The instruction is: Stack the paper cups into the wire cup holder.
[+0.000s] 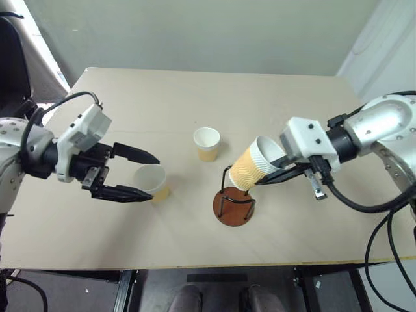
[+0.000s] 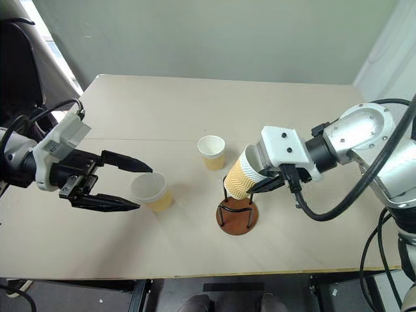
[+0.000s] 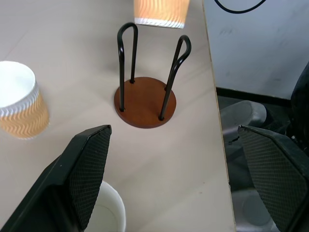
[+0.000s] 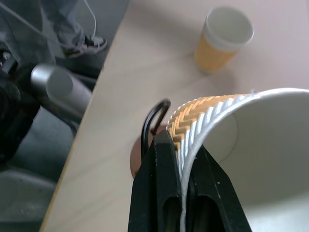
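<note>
Left eye view: right gripper [image 1: 278,177], right of centre, has its jaws clamped on the rim wall of one cup [image 1: 253,166], one finger inside, one outside. The cup is tilted, bottom pointing down-left, hanging just above the holder [image 1: 234,203] at lower centre; from the left wrist view its bottom is clear of the wire arches, not yet between them.

Holder is empty. Two more cups stand upright on the bench [image 1: 195,97]: one [image 1: 207,143] at centre, above the holder; one [image 1: 153,182] at left, just beside the left gripper [image 1: 142,175], whose jaws are wide apart and touching nothing.

Step in hand: seating the first cup. Next move likely calls for righting the cup, centring it over the arches, lowering it, then releasing. Risk: the bottom edge snags a wire and tips the holder.
</note>
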`<act>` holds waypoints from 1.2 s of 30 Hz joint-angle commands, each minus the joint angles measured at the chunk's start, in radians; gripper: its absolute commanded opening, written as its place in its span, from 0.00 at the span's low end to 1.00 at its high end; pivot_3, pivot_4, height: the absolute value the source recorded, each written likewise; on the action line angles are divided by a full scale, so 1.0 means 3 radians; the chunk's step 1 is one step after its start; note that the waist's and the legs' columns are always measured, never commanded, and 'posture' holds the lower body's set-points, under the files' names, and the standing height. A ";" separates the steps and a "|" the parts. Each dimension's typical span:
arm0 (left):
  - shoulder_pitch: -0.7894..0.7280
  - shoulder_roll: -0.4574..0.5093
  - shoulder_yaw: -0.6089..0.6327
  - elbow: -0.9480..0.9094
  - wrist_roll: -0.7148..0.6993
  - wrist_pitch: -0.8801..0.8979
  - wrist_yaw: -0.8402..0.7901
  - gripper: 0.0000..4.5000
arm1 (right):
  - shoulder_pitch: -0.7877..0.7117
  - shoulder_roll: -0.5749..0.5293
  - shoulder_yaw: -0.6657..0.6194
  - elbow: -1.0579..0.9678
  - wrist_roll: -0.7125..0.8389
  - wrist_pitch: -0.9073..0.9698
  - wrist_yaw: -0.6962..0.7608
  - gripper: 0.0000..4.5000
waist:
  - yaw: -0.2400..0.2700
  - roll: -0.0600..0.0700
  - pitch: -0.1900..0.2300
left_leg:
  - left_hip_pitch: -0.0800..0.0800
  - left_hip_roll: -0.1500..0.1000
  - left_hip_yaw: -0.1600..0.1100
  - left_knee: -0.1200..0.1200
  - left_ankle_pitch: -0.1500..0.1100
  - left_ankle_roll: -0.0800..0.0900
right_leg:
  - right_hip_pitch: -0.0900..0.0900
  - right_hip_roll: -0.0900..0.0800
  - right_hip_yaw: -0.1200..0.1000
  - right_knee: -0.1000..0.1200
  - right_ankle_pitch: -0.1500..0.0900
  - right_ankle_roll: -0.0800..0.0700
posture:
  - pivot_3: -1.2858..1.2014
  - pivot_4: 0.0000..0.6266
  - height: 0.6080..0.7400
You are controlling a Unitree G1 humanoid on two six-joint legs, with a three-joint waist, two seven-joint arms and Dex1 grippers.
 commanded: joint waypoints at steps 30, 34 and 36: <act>0.0055 0.0404 -0.0365 0.0266 0.0871 -0.0684 -0.0194 1.00 | 0.0470 -0.0100 -0.1578 0.0372 0.1194 0.0833 -0.0084 0.99 | 0.0053 -0.0005 -0.0003 | -0.0001 -0.0003 -0.0006 -0.0004 0.0001 -0.0002 | -0.0001 0.0000 0.0000 -0.0007 -0.0003 -0.0006 | 0.52 0.24 1.00; -0.0012 0.0373 -0.0642 0.0263 0.0937 -0.0828 -0.0194 1.00 | 0.0837 -0.0240 -0.1521 0.0112 0.1133 0.0734 -0.0201 0.99 | 0.0049 -0.0002 -0.0001 | -0.0002 -0.0003 -0.0005 -0.0003 0.0002 -0.0004 | -0.0001 -0.0002 0.0000 -0.0002 -0.0004 -0.0007 | 0.52 0.24 1.00; -0.0081 0.0297 -0.0733 0.0317 0.1050 -0.0903 -0.0194 1.00 | 0.0887 -0.0227 -0.1551 0.0077 0.1152 0.0714 -0.0288 0.99 | 0.0034 0.0000 0.0000 | -0.0001 -0.0003 0.0000 -0.0002 0.0003 -0.0005 | -0.0004 -0.0002 0.0002 -0.0002 -0.0004 -0.0006 | 0.52 0.24 1.00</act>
